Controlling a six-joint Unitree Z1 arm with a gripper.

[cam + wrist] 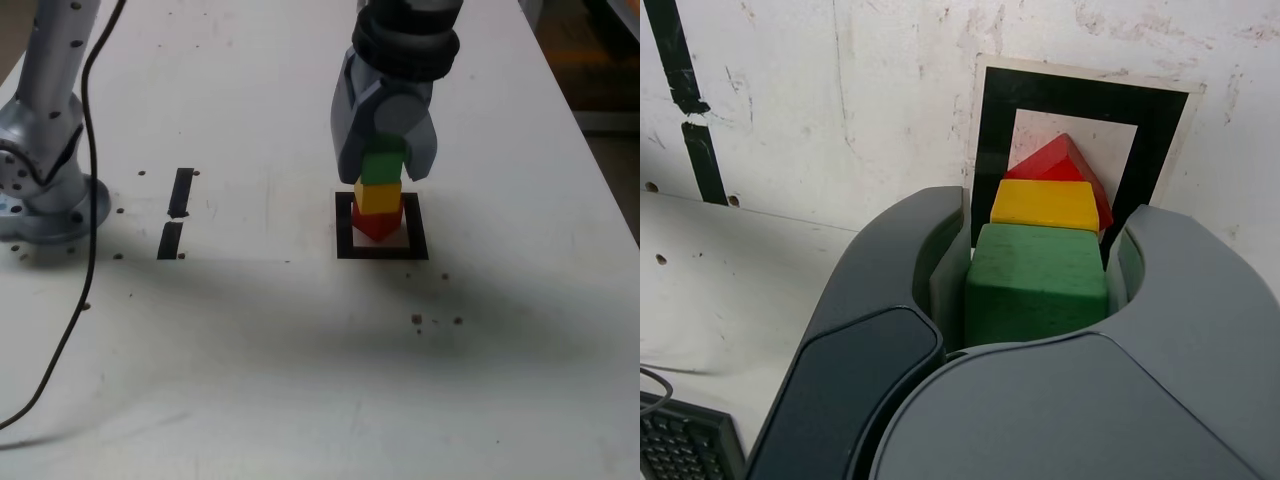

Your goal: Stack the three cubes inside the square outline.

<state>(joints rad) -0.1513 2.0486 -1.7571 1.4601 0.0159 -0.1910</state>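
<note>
fingers: closed on green cube | stack: green above yellow cube, above red cube, inside square outline | wrist view only: keyboard | both views: cable at left

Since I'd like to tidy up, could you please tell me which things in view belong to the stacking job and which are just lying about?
Job:
- green cube
- yellow cube
- red cube
- square outline

Lying about:
- keyboard
- two tape strips
- black cable
</note>
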